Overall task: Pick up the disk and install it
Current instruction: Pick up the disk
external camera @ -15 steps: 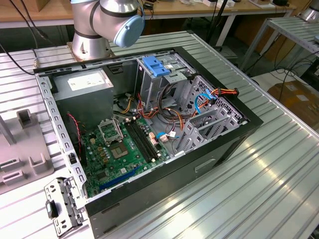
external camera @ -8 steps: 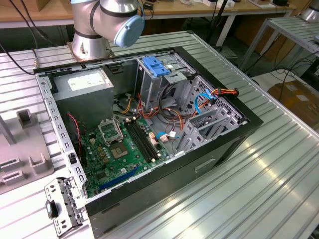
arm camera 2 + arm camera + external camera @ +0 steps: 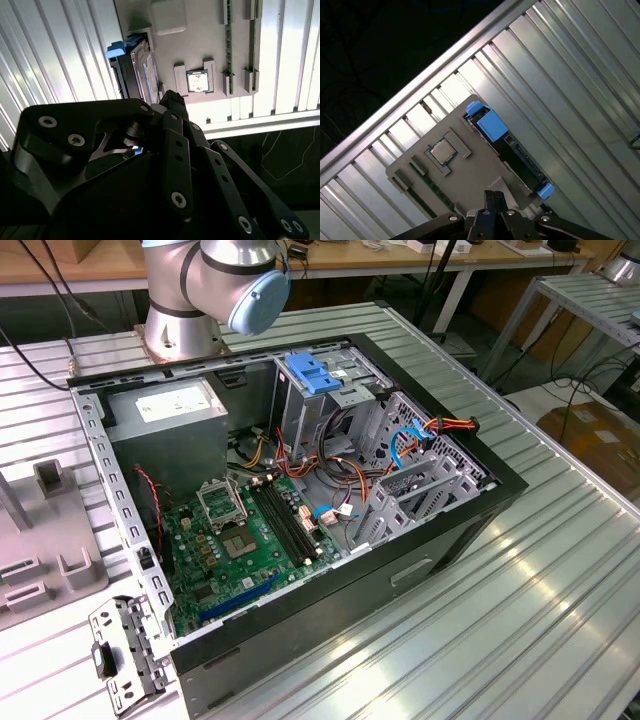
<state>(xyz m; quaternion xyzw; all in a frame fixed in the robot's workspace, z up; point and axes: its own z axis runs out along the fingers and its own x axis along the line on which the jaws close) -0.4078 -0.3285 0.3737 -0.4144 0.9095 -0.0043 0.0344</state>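
Closed pincer (image 3: 492,196) over grey tray (image 3: 470,172), beside disk (image 3: 517,150)

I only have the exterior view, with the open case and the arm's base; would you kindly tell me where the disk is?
Observer: In the first wrist view the disk stands on edge in a slot at the side of a grey fixture.
Operator: Is the gripper on it?
Observer: The gripper is close by the disk; contact I cannot tell.
Operator: Anything else in the fixture?
Observer: A square processor chip lies in a recess on the fixture's top, apart from the disk.
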